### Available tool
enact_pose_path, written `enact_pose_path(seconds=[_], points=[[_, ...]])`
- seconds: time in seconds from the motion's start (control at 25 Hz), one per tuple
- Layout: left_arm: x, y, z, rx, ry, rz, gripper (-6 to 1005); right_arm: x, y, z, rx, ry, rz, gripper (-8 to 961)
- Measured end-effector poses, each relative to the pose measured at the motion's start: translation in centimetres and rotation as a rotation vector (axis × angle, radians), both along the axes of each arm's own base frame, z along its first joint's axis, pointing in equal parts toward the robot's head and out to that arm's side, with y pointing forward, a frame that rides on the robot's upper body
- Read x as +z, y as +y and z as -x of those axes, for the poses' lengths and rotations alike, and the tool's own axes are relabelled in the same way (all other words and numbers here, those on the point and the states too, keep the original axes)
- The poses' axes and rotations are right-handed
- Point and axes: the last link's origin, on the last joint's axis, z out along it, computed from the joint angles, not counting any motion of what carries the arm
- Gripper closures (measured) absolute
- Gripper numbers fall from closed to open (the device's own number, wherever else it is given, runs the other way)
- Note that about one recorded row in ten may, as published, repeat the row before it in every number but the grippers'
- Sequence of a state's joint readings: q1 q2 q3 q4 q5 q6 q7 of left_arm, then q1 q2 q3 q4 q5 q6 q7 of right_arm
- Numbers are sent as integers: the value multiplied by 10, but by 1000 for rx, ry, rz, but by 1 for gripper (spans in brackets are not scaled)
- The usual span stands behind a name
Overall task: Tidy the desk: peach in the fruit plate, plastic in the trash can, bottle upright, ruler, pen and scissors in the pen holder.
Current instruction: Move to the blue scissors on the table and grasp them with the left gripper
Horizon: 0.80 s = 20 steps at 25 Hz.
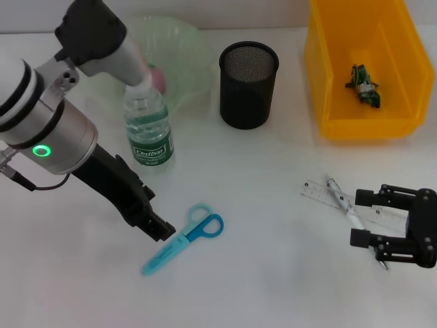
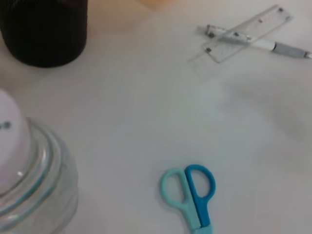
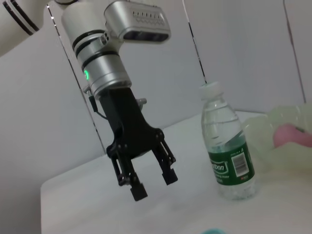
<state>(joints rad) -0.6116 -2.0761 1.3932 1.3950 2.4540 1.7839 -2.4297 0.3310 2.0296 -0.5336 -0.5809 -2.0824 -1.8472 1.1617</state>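
Observation:
The blue and teal scissors (image 1: 184, 238) (image 2: 191, 195) lie flat on the white desk. My left gripper (image 1: 160, 229) (image 3: 153, 184) hovers open just beside their blades, holding nothing. Behind it the water bottle (image 1: 149, 130) (image 3: 226, 151) stands upright. A pink peach (image 1: 158, 76) (image 3: 292, 136) sits in the green fruit plate (image 1: 188, 55). The clear ruler (image 1: 321, 191) (image 2: 248, 31) and the pen (image 1: 339, 198) (image 2: 258, 43) lie crossed at the right. My right gripper (image 1: 362, 219) stands open over their near end. Green plastic (image 1: 364, 85) lies in the yellow trash can (image 1: 328, 102).
The black mesh pen holder (image 1: 248, 85) (image 2: 46, 29) stands at the back centre between the plate and the trash can. Bare white desk stretches between the scissors and the ruler.

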Motion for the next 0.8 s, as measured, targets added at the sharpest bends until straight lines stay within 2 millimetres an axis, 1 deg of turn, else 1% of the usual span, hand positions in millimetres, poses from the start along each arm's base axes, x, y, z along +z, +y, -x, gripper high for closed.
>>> enact_pose_path(seconds=[0.16, 0.36, 0.52, 0.8], points=[[-8, 0, -4, -47, 74, 24, 234, 1, 4, 2, 3, 4, -13, 188], [-21, -3, -8, -81, 105, 44, 233, 5, 7, 1, -7, 13, -43, 188], [-26, -4, -9, -100, 109, 44, 232, 7, 8, 0, -11, 19, -74, 188], [-35, -2, -11, -145, 94, 22, 230, 6, 10, 0, -16, 20, -90, 188]])
